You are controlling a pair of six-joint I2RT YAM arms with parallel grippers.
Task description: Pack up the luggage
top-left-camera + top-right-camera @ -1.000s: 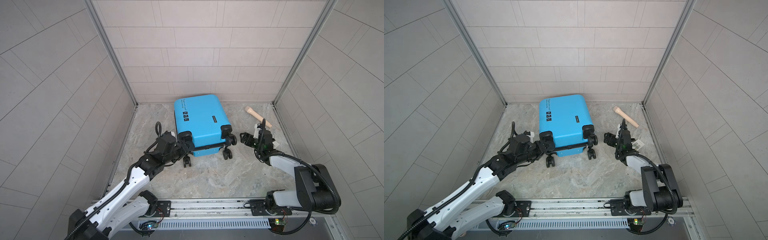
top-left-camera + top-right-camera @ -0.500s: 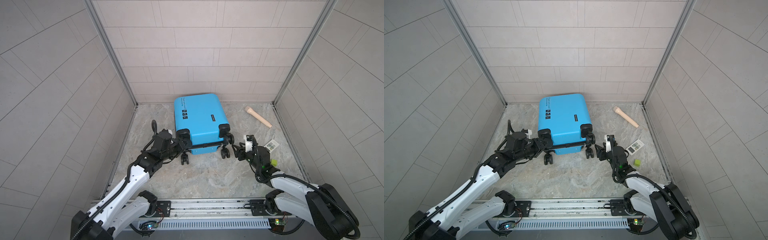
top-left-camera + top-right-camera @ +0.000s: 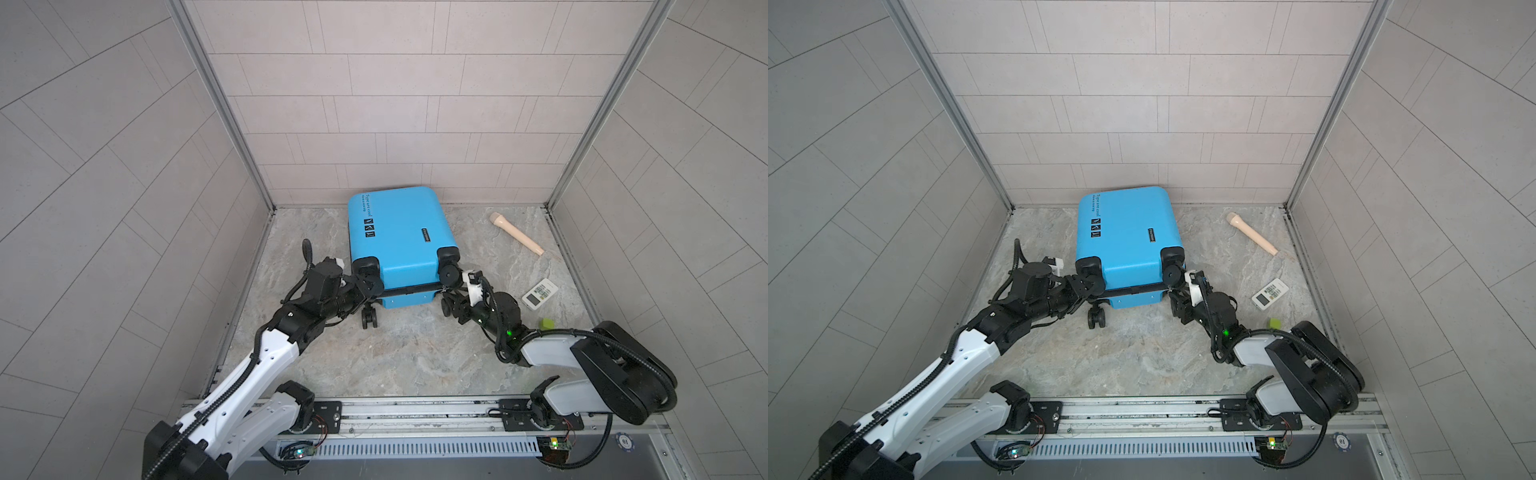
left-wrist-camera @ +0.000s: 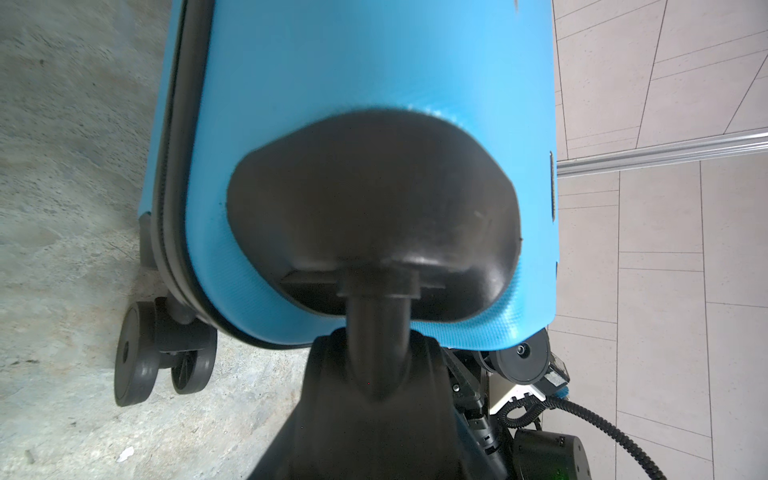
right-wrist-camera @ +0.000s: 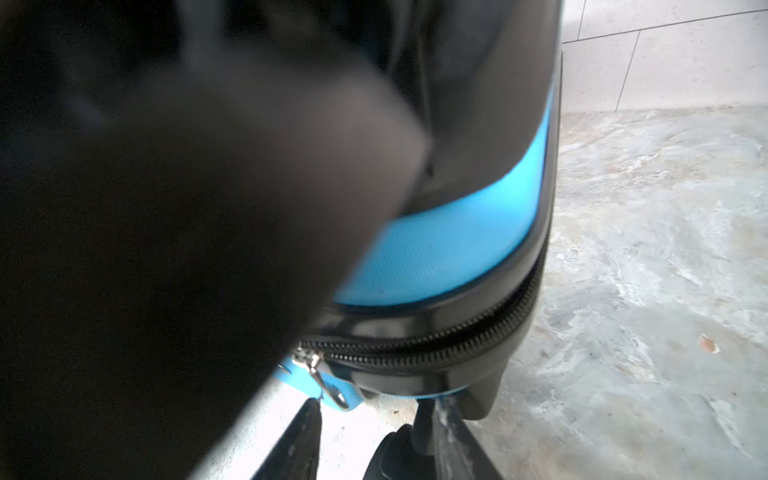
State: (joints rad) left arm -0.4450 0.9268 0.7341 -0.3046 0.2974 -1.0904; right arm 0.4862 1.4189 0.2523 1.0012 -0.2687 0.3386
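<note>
Blue suitcase (image 3: pixel 399 232) lies flat by the back wall, long axis running away from me, wheel end and zip seam facing me; my left gripper (image 3: pixel 365 284) pinches its upper corner wheel (image 4: pixel 376 332); my right gripper (image 3: pixel 455 297) sits at the opposite corner, jaws gripping or not I cannot tell; the zip pull (image 5: pixel 320 374) hangs just beside its fingertips, so that arm is nearer.
</note>
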